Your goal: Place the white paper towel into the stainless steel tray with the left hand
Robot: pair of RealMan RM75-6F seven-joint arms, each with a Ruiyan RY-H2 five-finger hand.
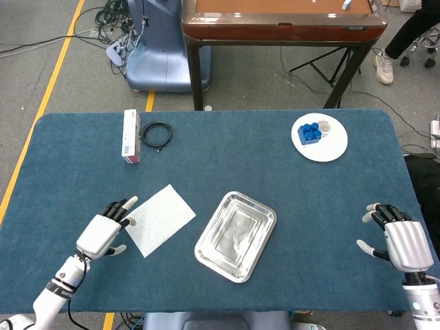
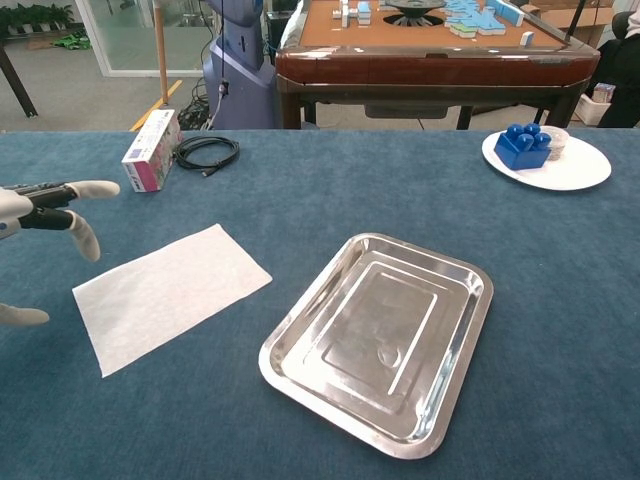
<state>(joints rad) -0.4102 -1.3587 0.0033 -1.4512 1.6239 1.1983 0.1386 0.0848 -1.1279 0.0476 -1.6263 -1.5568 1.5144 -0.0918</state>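
the left hand (image 1: 104, 232) hovers at the left edge of the paper towel (image 1: 159, 219), fingers spread and holding nothing. the towel lies flat on the blue table (image 1: 227, 155), just left of the steel tray (image 1: 236, 236) and not in it. the right hand (image 1: 401, 239) sits at the table's right edge, fingers apart and empty. further back are a small box (image 1: 130, 135), a coiled cable (image 1: 156, 134) and a white plate (image 1: 335, 146) with blue blocks (image 1: 310, 131).
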